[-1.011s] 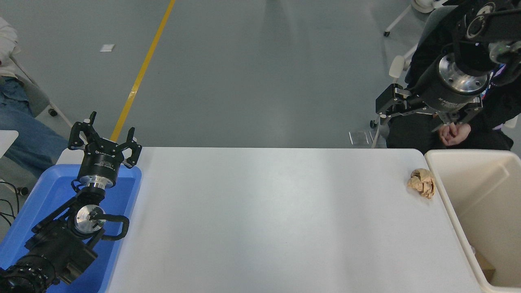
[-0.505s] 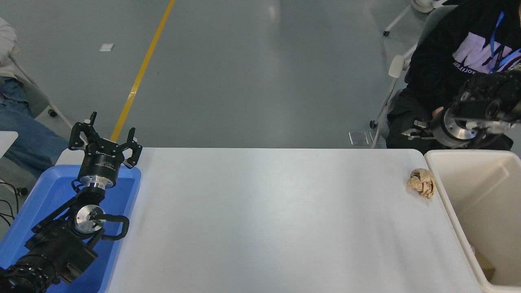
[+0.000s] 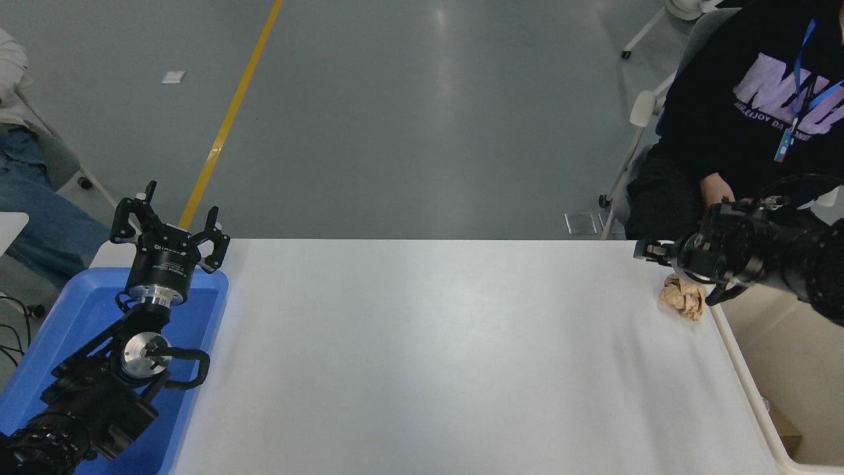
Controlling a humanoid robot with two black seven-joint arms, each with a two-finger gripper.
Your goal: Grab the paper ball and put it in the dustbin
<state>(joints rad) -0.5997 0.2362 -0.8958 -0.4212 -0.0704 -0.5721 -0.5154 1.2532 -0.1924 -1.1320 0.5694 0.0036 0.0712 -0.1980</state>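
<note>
Right arm: it has dropped from high up to low over the table's far right corner.
Right gripper (image 3: 679,277): open.
Dustbin (image 3: 738,356): at the right edge.
Paper ball (image 3: 682,300): unmoved beside the dustbin, not yet picked up.
Left gripper (image 3: 170,231): open, parked over the blue tray (image 3: 198,343).

- My right gripper (image 3: 666,260) hangs over the table's (image 3: 428,356) far right corner.
- The paper ball (image 3: 683,298) lies on the table just under and slightly nearer me than that gripper.
- The dustbin (image 3: 745,369) stands right of the gripper, off the table's right edge.
- A person (image 3: 745,119) sits behind the gripper.
- My left gripper (image 3: 170,224) sits far to its left, over the tray (image 3: 72,316).
</note>
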